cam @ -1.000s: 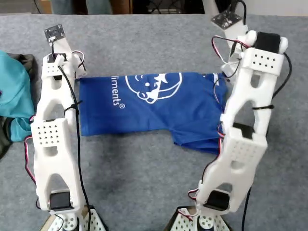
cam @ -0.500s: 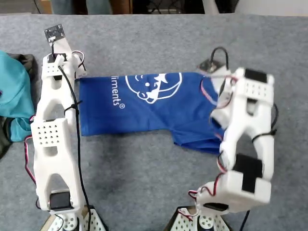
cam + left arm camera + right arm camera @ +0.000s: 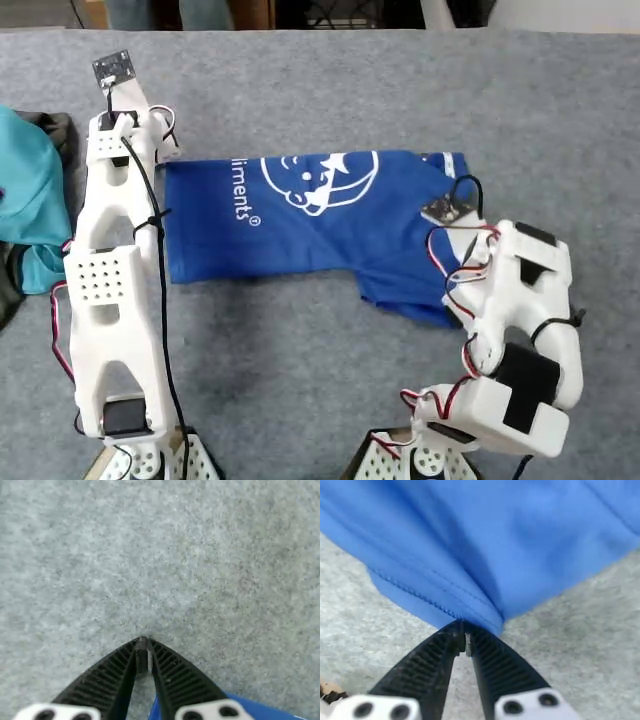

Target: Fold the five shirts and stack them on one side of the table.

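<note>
Saw a royal-blue shirt (image 3: 300,230) across the middle of the high view, with a white cartoon print (image 3: 318,180) and white lettering (image 3: 240,190) near its upper edge. Noted darker blue stitching along its hem. Found the worktop (image 3: 300,80) a flecked mid-grey throughout. Spotted a teal garment (image 3: 22,190) over a near-black garment (image 3: 55,125) at the left edge. Recorded white shells, black motors and red, black and white wires on the left arm (image 3: 110,260) and right arm (image 3: 520,300). Noted black ribbed fingers and white mounts on the left end effector (image 3: 144,662) and right end effector (image 3: 465,645).
</note>
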